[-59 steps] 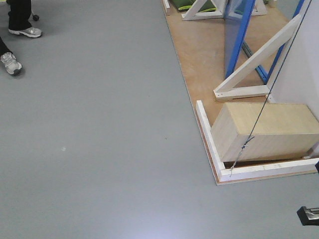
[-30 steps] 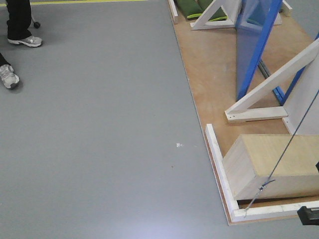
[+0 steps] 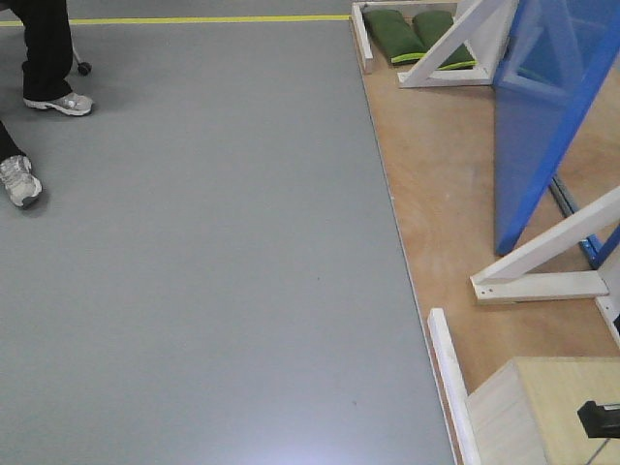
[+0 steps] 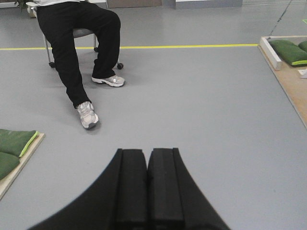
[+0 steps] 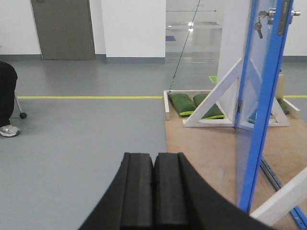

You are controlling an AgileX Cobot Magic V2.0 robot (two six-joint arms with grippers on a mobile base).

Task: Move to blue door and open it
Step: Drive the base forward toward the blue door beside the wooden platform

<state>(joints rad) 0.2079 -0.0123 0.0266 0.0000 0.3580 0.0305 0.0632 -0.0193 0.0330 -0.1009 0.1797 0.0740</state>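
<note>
The blue door (image 3: 538, 126) stands upright on a wooden platform (image 3: 436, 194) at the right, held up by white diagonal braces (image 3: 552, 257). In the right wrist view the door (image 5: 267, 96) is seen almost edge-on, ahead and to the right, with keys hanging from its lock (image 5: 261, 21) near the top. My right gripper (image 5: 153, 155) is shut and empty, low over the grey floor at the platform's left edge, well short of the door. My left gripper (image 4: 147, 151) is shut and empty and points at open grey floor.
A pale wooden box (image 3: 542, 412) sits on the platform's near corner behind a white kerb (image 3: 448, 378). Green sandbags (image 3: 417, 34) weigh down the far brace. A seated person (image 4: 76, 38) has feet (image 3: 19, 179) on the floor at the left. A yellow floor line (image 3: 194, 19) runs across the far side.
The base has moved forward. The platform, box and braces slid down and to the right in the front view, and the blue door now looms larger at the upper right.
</note>
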